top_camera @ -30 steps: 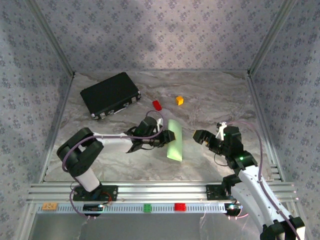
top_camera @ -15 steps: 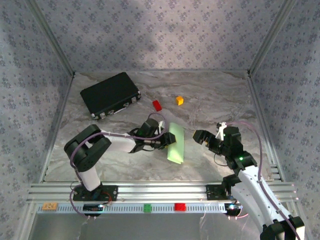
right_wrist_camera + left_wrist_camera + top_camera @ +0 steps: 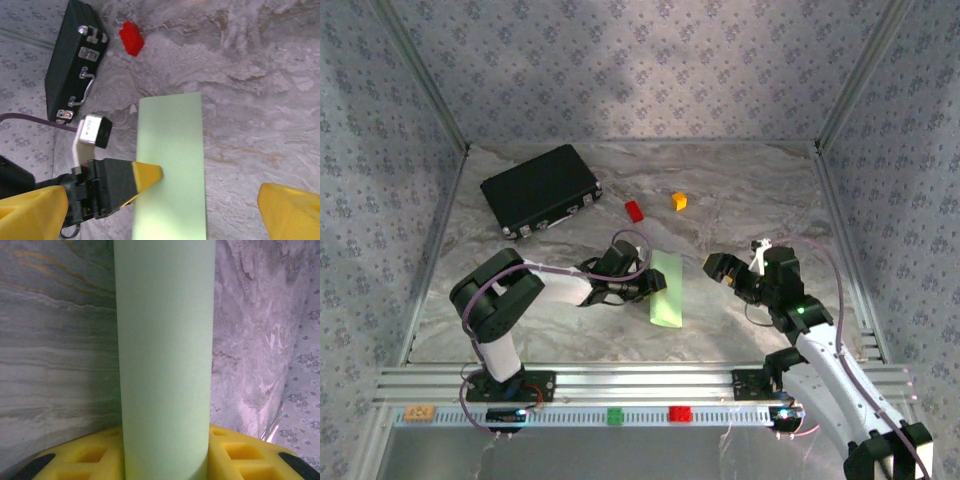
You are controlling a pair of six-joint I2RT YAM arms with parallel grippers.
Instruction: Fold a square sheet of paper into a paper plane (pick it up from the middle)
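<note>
One fold: left gripper (image 3: 648, 283) pinches the square sheet of paper (image 3: 670, 297), now lowered flatter for creasing.
Your right gripper (image 3: 725, 275): wide, empty.

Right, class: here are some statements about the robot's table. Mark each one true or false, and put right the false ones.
1. The green paper is a long, narrow strip. True.
2. The black case stands open. False: its lid is shut and it lies flat.
3. The red block sits on the paper. False: it lies on the table, apart from the paper and further back.
4. The right gripper is open and holds nothing. True.
5. The orange block lies near the red block without touching it. True.
</note>
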